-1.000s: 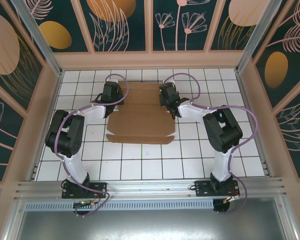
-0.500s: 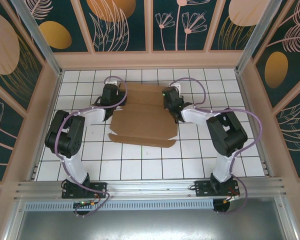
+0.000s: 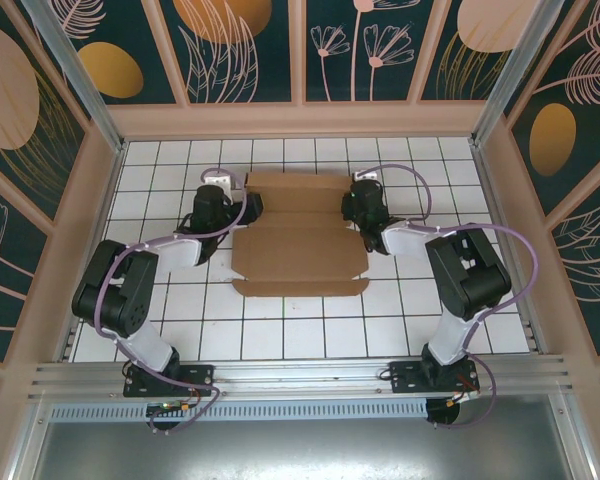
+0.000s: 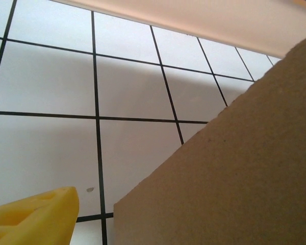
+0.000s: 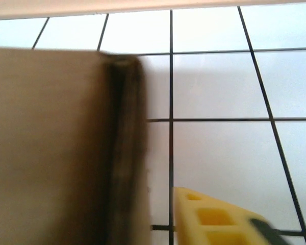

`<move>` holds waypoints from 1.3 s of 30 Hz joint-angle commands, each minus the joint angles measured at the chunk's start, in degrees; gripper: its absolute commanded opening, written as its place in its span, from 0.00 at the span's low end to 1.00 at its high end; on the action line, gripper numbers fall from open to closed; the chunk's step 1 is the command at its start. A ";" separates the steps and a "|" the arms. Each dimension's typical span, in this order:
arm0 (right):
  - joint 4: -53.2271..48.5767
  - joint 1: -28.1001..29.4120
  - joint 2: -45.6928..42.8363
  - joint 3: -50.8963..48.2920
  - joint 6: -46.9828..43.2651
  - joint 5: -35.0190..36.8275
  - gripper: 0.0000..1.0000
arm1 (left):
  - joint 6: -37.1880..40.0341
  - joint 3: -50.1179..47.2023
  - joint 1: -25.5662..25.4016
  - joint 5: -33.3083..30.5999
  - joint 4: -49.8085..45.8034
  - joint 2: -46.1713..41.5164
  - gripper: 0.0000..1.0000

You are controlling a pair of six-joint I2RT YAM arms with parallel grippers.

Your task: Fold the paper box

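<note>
white tiled counter is occupied by one paper box, laid flat at mid-counter. two grippers are counted: left gripper just beside its left edge, right gripper just beside its right edge; the left is wide open, the right slightly open.

White black-gridded tiled floor, dark floral wall panels

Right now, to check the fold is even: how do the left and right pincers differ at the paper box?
The left pincer sits at the left edge of the paper box, the right pincer at its right edge. The left pincer's camera shows the cardboard edge slanting; the right pincer's shows it upright and blurred. Both flank the box's far half.
</note>
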 commanded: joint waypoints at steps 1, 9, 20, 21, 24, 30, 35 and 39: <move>3.56 -1.89 -2.47 -2.11 -0.59 0.35 0.36 | -1.73 -1.00 1.46 -0.71 3.57 -2.46 0.79; 11.35 -1.48 -10.47 -8.34 -3.11 -6.30 0.71 | -0.11 -1.84 1.44 1.20 3.97 -1.60 0.79; 19.22 -1.61 -24.52 -17.03 -1.62 -12.25 0.83 | -2.17 -13.59 1.47 4.05 13.58 -15.19 0.77; 18.23 -2.05 -24.85 -16.28 -0.55 -12.60 0.83 | -2.99 -14.56 1.47 3.26 14.10 -17.52 0.77; 12.12 -3.93 -23.66 -11.18 2.79 -14.03 0.84 | -4.05 -12.62 1.49 0.55 12.42 -21.57 0.78; 3.42 -6.46 -19.03 -2.91 7.71 -17.74 0.83 | -4.14 7.95 2.16 6.80 -2.80 -11.31 0.82; 0.08 -7.07 -16.26 -0.72 9.14 -19.02 0.79 | -5.42 19.77 3.87 12.54 -10.31 0.06 0.82; -0.53 -7.33 -14.18 -1.24 9.34 -18.84 0.76 | -7.24 17.75 3.98 13.55 -7.30 3.86 0.82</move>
